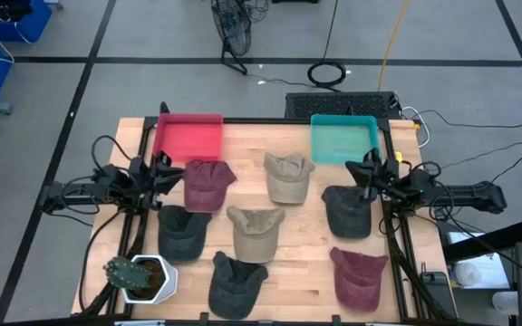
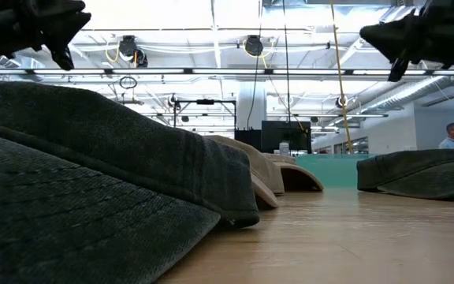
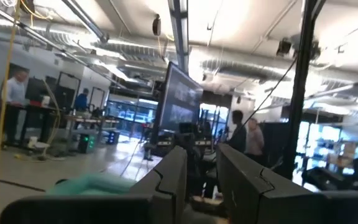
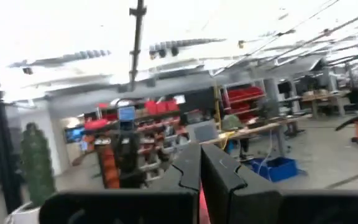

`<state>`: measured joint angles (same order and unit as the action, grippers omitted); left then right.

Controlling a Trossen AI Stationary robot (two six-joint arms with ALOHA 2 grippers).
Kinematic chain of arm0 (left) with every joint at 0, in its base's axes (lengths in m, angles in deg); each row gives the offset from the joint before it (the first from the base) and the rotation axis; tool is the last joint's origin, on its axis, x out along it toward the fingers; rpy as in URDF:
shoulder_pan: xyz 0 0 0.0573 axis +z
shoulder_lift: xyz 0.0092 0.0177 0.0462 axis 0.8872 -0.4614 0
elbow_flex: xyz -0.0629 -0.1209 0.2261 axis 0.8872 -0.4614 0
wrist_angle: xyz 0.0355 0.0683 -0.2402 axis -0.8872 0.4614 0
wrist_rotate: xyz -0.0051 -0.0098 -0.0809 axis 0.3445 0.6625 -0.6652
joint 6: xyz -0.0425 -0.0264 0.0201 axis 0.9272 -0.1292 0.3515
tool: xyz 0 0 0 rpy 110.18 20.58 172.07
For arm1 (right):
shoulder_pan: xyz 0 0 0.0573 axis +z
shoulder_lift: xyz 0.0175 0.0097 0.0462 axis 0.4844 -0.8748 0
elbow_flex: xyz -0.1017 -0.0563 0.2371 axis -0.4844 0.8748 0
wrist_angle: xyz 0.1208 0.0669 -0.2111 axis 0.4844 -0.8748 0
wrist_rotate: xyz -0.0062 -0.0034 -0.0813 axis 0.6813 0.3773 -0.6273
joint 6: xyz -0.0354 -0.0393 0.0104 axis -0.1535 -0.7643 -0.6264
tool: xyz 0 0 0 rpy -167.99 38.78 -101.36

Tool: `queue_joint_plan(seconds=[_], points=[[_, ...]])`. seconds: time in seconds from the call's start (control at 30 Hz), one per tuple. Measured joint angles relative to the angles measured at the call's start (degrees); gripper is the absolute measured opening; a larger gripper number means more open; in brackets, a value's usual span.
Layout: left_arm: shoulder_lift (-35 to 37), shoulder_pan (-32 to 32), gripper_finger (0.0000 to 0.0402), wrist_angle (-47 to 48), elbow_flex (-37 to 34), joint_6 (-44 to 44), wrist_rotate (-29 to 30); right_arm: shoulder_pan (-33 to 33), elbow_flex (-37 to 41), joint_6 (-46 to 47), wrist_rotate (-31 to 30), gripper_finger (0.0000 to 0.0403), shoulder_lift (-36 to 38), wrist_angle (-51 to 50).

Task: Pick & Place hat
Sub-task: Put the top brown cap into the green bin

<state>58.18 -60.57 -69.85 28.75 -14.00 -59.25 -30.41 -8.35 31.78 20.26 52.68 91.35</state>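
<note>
Overhead: red bin (image 1: 188, 136), plant (image 1: 139, 276).

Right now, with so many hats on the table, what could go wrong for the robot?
The hats lie close together: the maroon hat touches the dark hat below it, so the left gripper might snag both. The potted cactus stands at the table's corner near the left arm; a low swing could tip it. The right gripper is shut and must open first.
</note>
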Motion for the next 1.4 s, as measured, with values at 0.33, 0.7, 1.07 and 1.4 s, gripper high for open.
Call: queue_joint_plan(seconds=[0.33, 0.7, 1.07, 1.4], points=[[-16.8, 0.0, 0.0090, 0.4, 7.4, -0.1, 0.4, 0.1, -5.7, -1.8, 6.0, 0.0006, -19.4, -2.1], [-39.4, -0.2, 0.0090, 0.5, 20.8, -7.9, 0.3, 7.7, -19.7, -13.6, 2.3, 0.0118, -39.8, -0.4], [-42.1, -2.9, 0.0090, 0.4, 23.4, -7.3, 0.2, 16.4, -34.1, -25.1, -9.2, 0.0144, -62.3, -8.2], [-42.0, -4.3, 0.0090, 0.4, 23.4, -8.0, 0.4, 22.0, -38.1, -29.3, -21.2, 0.0144, -75.1, -9.2]])
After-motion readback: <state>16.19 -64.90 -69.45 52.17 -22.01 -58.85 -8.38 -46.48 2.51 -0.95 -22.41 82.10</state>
